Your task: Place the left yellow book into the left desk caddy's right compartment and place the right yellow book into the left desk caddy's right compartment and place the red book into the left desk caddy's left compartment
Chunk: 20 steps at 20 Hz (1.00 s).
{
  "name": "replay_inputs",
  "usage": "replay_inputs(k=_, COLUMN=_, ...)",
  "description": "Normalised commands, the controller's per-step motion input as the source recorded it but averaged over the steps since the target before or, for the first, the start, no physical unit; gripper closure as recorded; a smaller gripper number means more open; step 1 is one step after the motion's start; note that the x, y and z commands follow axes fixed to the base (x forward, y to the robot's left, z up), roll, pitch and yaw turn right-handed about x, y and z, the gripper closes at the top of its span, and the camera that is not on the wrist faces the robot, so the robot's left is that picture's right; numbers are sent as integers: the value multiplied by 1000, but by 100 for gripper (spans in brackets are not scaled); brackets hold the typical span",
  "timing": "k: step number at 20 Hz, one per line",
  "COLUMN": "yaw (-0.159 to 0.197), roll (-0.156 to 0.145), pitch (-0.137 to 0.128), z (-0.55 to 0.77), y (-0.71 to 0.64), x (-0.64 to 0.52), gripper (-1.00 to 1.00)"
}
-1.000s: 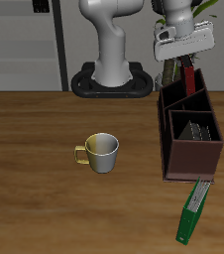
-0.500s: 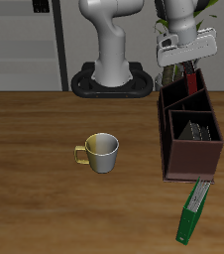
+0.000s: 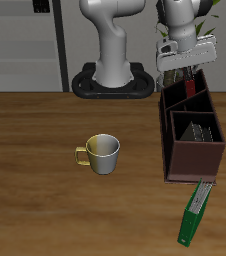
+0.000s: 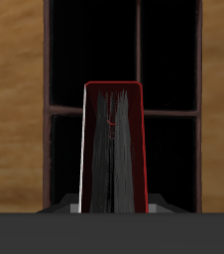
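Observation:
The red book [image 3: 191, 84] stands upright in the farther compartment of the left desk caddy [image 3: 196, 162], a dark brown box with a partition. My gripper [image 3: 188, 71] hangs right above that compartment and is shut on the book's upper part. The wrist view looks down on the red book [image 4: 112, 149], with its dark grey page edge between my fingertips [image 4: 75, 205], and the caddy's partition [image 4: 139, 50] lies below it. Two thin grey books [image 3: 197, 131], the yellow books, stand in the nearer compartment.
A long green book [image 3: 194, 212] lies on the table just in front of the caddy. A yellow-handled mug [image 3: 102, 153] stands mid-table. The robot's base [image 3: 113, 80] is behind, beside the caddy.
The gripper has come down slightly with the red book, which now sits a bit deeper in the caddy's farther compartment. Nothing else has moved.

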Motion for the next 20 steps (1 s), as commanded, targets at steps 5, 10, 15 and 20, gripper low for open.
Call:
replay_inputs(k=5, yaw=-10, roll=10, pitch=54, z=-169, y=31, x=-60, gripper=100)
replay_inputs(k=10, yaw=22, roll=14, pitch=51, z=-180, y=62, x=-76, gripper=100)
replay_inputs(k=15, yaw=4, roll=-7, pitch=51, z=-99, y=-34, x=-61, gripper=-100)
replay_inputs(k=20, yaw=4, roll=-3, pitch=26, z=-9, y=-47, x=-36, gripper=-100)
